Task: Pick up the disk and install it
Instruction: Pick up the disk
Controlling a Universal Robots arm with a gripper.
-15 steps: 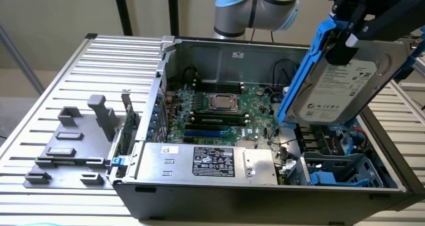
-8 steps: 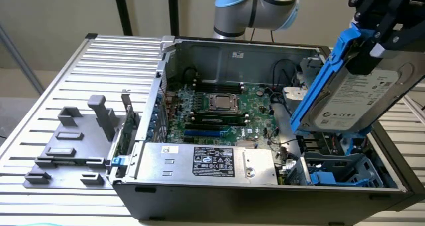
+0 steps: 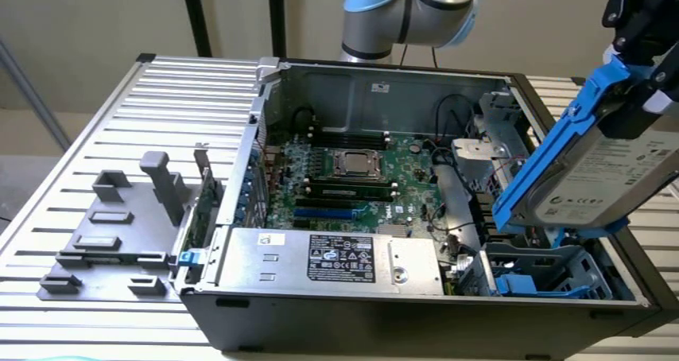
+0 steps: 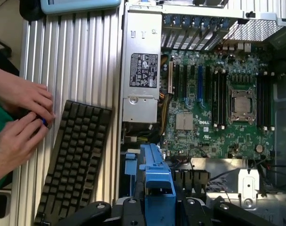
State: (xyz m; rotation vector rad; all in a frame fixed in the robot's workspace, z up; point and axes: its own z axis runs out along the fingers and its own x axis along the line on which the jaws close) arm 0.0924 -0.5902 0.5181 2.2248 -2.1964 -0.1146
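Note:
The disk point(image 3: 605, 178) is a silver-grey hard drive with a white label, framed by blue carrier rails. It hangs tilted on end at the exterior view's right, over the near right corner of the open computer case point(image 3: 244, 178). My gripper point(image 3: 634, 75) is shut on its upper end. Below the disk sits the drive bay point(image 3: 541, 269), which has blue plastic parts inside. In the wrist view the disk's blue rail point(image 4: 154, 183) runs out from between the black fingers point(image 4: 133, 207), and my gripper point(image 4: 157, 209) is above the bay beside the motherboard point(image 4: 218, 108).
Inside the case, a silver power-supply box point(image 3: 329, 258) lies along the near wall. A grey plastic fixture point(image 3: 117, 234) with upright posts stands on the slatted table at the exterior view's left. In the wrist view, a person's hands point(image 4: 20, 117) rest beside a black keyboard point(image 4: 77, 155).

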